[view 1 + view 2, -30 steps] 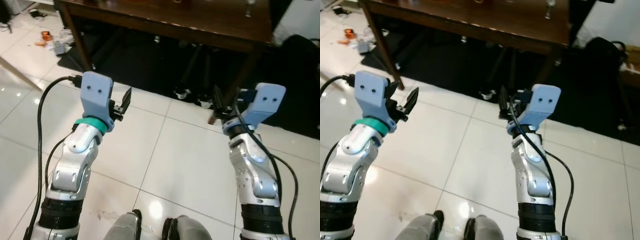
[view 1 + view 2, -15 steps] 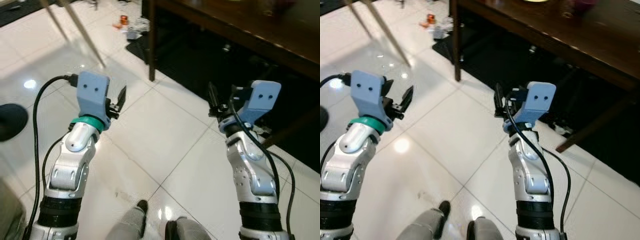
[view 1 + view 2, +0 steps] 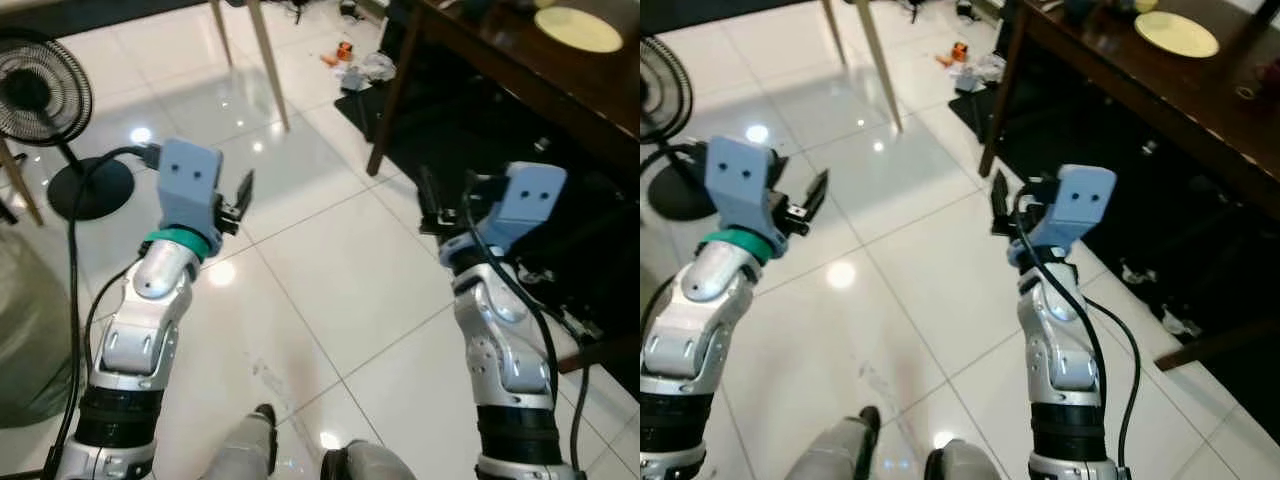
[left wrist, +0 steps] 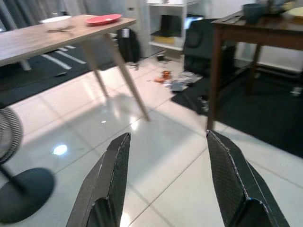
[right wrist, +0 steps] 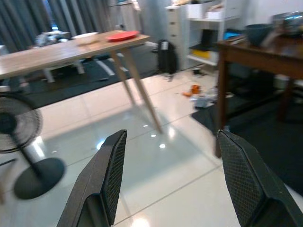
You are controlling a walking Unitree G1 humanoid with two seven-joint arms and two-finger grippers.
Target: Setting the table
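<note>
Both arms are raised in front of me over the white tiled floor. My left gripper (image 3: 243, 192) is open with nothing between its fingers (image 4: 113, 175). My right gripper (image 3: 430, 203) is open too, its fingers (image 5: 111, 163) apart and bare. A dark wooden table (image 3: 500, 70) stands at the right, bearing a pale yellow plate (image 3: 1177, 33) and a teal bowl (image 5: 258, 32). Farther off stands a light wooden table (image 4: 42, 40) carrying a red plate (image 4: 103, 19) and a white bowl (image 4: 55, 21).
A black floor fan (image 3: 42, 92) stands on its round base at the left. The light table's slanted legs (image 3: 266, 62) come down ahead. Small clutter (image 3: 358, 72) lies on the floor by the dark table's leg (image 3: 392, 95). A grey bag (image 3: 25, 330) sits at my left.
The whole picture has swung: the camera turned left, so the dark table slid to the right and the fan and light table legs came in. Both arms keep the same pose.
</note>
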